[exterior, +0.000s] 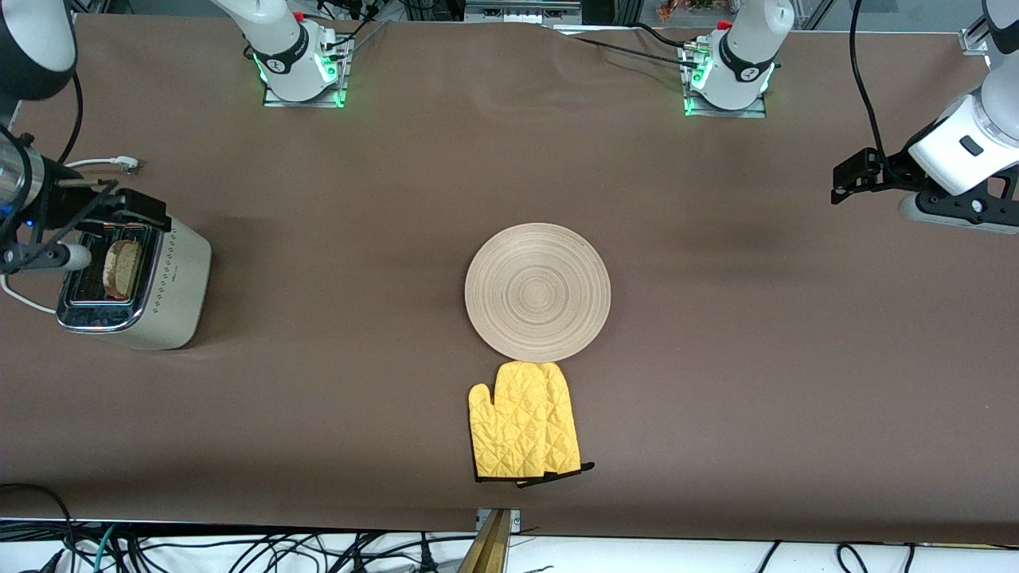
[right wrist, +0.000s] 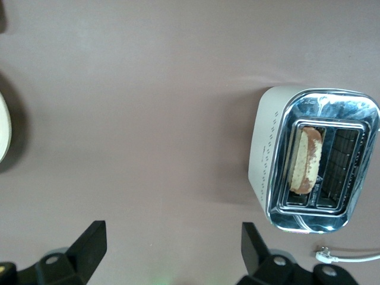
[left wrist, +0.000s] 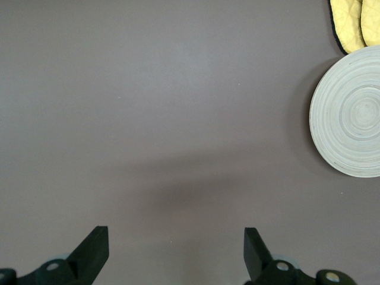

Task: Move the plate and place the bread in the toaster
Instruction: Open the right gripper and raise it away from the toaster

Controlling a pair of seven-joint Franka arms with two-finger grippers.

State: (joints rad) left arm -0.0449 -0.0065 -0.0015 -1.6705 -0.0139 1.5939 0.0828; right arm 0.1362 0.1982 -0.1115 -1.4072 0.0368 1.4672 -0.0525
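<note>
Plate: flat at table centre, mitt touching its nearer rim
Toaster: at the right arm's end
Bread: upright in one slot
Right gripper: empty, jaws apart, above toaster
Left gripper: empty, jaws apart, over bare table

Two white arm bases are seen along the top of the front view, each bolted to a grey metal plate and ringed with a black band bearing a small white mark. Green lights are lit at the foot of each base, and a red button is seen near each top. Black cables are run to the bases. At the right edge, a white wrist with a black two-finger left gripper is seen; at the left edge, the black right gripper. In the wrist views, black wedge-shaped fingers with round silver screws are shown.
</note>
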